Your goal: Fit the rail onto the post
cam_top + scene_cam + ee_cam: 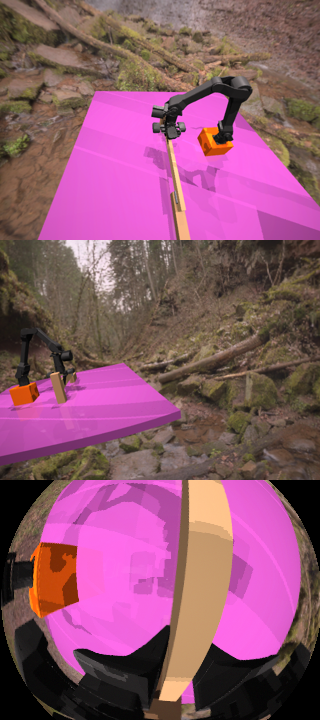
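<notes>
Top view shows one black robot arm [197,94] [47,339] with lots of bends, made of smooth, dark parts. It stands on one bright orange box [217,151] [21,396] [59,580] with flat sides and sharp corners. Under them is one big, flat, shiny pink table [108,180] [108,405] [125,545], with dark shadows and pale stripes on it.

At the end of the arm is one black gripper [169,138] [64,382] [178,630] with two pointy fingers. It is closed on the one long, thin, pale wooden rail [175,175] [202,585], with one finger on each side of the wood. The rail is straight, with flat sides. In the wrist view it looks curved, just like the table's edge.

One end of the rail is at one low tan wooden block [182,224] [73,377]. One thin, shiny gray strip [176,197] is right beside the rail there. The rail's other end goes in under the gripper, where I can't see it well.

One tan wooden post [58,388] stands in the exterior view, with flat sides, and covers part of the gripper. I can't see its two pegs or the rail's two holes, so I can't tell if they fit together.
</notes>
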`<state>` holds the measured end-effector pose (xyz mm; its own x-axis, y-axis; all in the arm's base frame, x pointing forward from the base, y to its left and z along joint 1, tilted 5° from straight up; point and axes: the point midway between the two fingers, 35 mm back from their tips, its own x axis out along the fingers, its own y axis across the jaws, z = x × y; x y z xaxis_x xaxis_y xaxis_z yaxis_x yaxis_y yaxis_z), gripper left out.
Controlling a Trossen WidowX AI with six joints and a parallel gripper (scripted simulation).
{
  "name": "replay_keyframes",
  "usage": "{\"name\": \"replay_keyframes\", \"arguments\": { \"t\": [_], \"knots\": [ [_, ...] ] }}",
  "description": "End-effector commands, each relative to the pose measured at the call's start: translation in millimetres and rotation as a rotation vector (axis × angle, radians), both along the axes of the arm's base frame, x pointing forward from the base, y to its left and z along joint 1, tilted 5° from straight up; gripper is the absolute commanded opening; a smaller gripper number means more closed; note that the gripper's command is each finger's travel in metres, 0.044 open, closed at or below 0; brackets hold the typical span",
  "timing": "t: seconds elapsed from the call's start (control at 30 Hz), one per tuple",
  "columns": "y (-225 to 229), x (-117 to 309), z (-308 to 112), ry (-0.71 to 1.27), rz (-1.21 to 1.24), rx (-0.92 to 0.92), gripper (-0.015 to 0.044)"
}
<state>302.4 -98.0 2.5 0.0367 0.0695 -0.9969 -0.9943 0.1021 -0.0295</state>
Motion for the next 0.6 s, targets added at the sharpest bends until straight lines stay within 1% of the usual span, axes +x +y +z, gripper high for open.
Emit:
{"name": "replay_keyframes", "arguments": {
  "t": [0.0,0.57],
  "knots": [
    [-0.2,0.4,6.2,-0.01,-0.002,-0.001,0.0],
    [0.1,0.7,1.4,-0.01,-0.002,-0.001,0.0]
  ]
}}
